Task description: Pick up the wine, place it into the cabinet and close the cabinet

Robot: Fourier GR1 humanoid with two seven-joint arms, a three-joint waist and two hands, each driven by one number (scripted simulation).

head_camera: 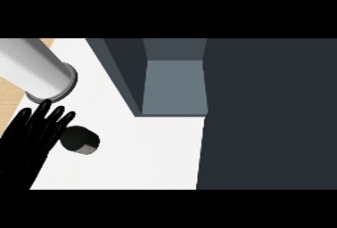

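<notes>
We count one hand (33, 133) at the left edge, one dark bottle (81, 140) standing on one white worktop (145, 151), one grey cylinder (36, 67) standing, and one open cabinet (174, 84).

Left hand (30, 138) at lower left, black fingers (45, 116) straight, spread, pointing up over white surface (145, 156). Small dark round object with pale end (81, 139) just right of the fingers, touching or nearly; cannot tell what it is. Grey cylinder (33, 67) at upper left, its rim above the fingertips. Dark cabinet (263, 116) fills right side, open compartment (172, 87) at top centre. Wood strip (13, 95) along left edge.
</notes>
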